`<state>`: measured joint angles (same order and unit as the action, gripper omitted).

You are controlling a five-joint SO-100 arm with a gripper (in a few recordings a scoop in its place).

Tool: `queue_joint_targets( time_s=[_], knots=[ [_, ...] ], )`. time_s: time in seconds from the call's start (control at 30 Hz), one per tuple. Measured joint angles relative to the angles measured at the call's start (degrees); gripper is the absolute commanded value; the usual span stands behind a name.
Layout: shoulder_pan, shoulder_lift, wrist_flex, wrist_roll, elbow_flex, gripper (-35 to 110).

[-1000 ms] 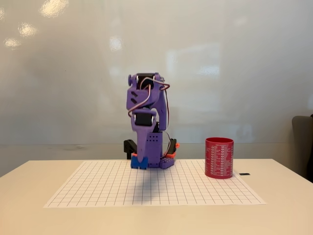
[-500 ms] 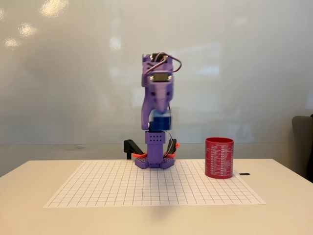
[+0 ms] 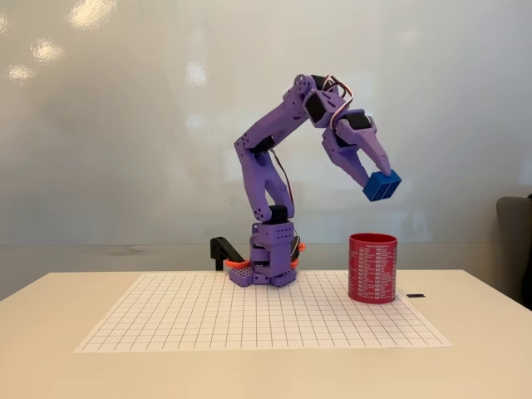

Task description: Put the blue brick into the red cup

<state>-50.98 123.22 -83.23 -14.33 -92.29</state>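
A white wall [image 3: 100, 125] is filling the background of the fixed view, catching soft glints of light near its top. Below it a pale table [image 3: 50, 366] is spreading across the bottom of the picture, and a white sheet [image 3: 191, 320] ruled with a grid is lying flat on its middle.

The purple arm [image 3: 266, 166] is standing on its base [image 3: 266, 270] at the far edge of the sheet, rising up, bending at the elbow near the top and reaching down to the right. A black and orange clamp [image 3: 223, 249] is sitting just left of the base.

The cup [image 3: 372, 268] — red, straight-sided, with columns of small white print — is standing upright on the right part of the sheet, near its far edge, its open mouth facing up.

The gripper [image 3: 376, 176] is pointing down and to the right, with its jaws clenched on the brick [image 3: 381, 186]. The brick is hanging tilted in the air, directly above the cup's mouth but well clear of the rim — touching nothing but the gripper.

A small dark object [image 3: 416, 295] is lying on the table just right of the cup, too small to identify. At the right edge a dark chair back [image 3: 517, 245] is showing behind the table.
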Motion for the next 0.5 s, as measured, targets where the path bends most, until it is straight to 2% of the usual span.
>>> queue_joint_targets(
  time_s=[0.2, 0.5],
  knots=[
    [-7.56, 6.50, -0.53, -5.36, -7.38, -1],
    [-11.60, 12.48, 1.05, -8.00, -22.32, -1]
  ],
)
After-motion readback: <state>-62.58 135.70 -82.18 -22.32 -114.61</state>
